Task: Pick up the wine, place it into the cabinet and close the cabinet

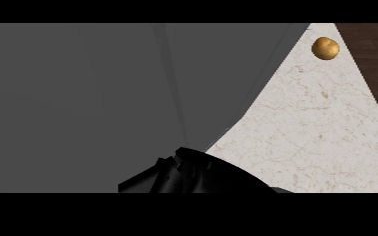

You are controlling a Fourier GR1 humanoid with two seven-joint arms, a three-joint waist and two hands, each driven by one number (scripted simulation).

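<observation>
Since the head view is all there is, everything hangs on it: a flat grey panel fills the left and middle, very near the camera, with a faint seam running down it. I judge it a cabinet face or door, though the view does not settle which. At the lower edge one black hand rises against the panel's foot; I take it for the right, and whether its fingers are wide, narrow or holding something I cannot tell. The other hand does not show. The wine is nowhere in sight, neither on the table nor visibly in the hand, so it may be behind the panel. The cabinet's inside is hidden, and nothing shows what it holds. If closing is the step in hand, it is best done by pushing flat and square on the panel, clear of the seam. Far off on the table lies a golden round thing, beside a dark wood strip.
</observation>
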